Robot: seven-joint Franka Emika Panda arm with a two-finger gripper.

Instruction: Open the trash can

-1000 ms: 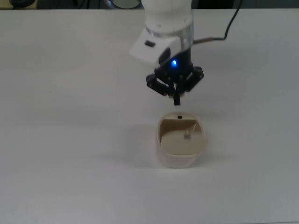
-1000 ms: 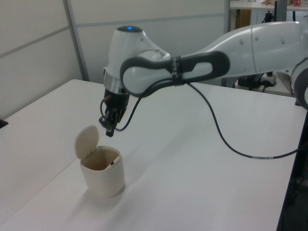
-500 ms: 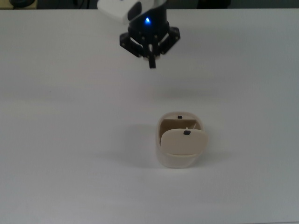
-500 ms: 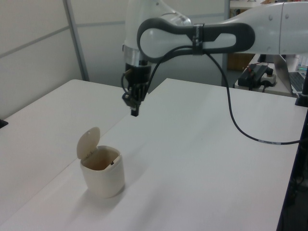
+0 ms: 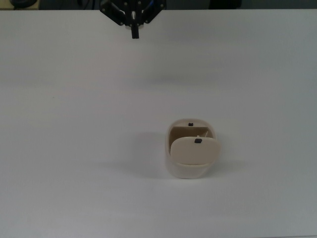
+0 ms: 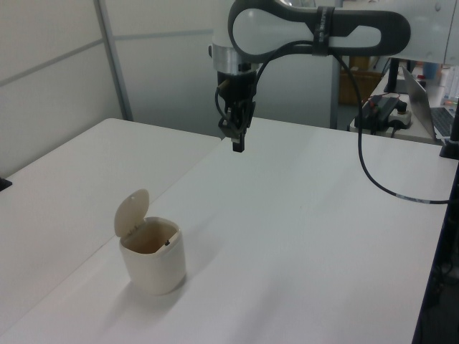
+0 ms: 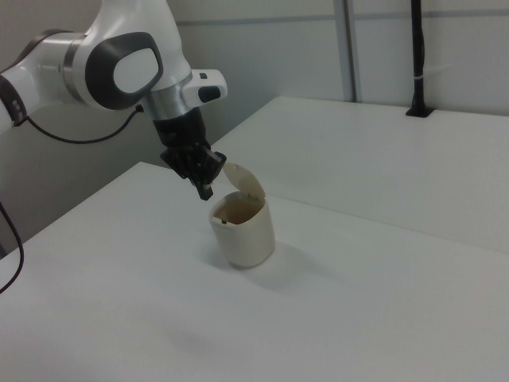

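Trash can point(image 5: 190, 154) sits on the white table point(image 5: 74, 148), slightly right of and below centre in the top view; small cream-white bin, rounded-rectangle body. Lid point(image 6: 131, 212) is flipped up and stands nearly upright on its hinge, at the left view's left side of the bin; the opening is exposed and the beige inside shows. In the top view the raised lid covers the 6 o'clock half of the opening, with a small black square on it point(image 5: 198, 141) and a second black mark on the bin's rim at 12 o'clock point(image 5: 190, 124).

Gripper point(image 5: 134, 34) hangs in the air well apart from the bin, at about 11 o'clock from it in the top view, right at the frame's top edge. In the left view it is at roughly 1 o'clock from the bin, pointing down, above the table. Fingers point(image 6: 237, 142) are pressed together into one thin black tip, nothing between them. In the right view the gripper point(image 7: 206, 191) overlaps the lid's edge by sightline only.

White-and-grey arm point(image 6: 315, 32) reaches in from the left view's right; a black cable point(image 6: 373, 172) loops down from it.
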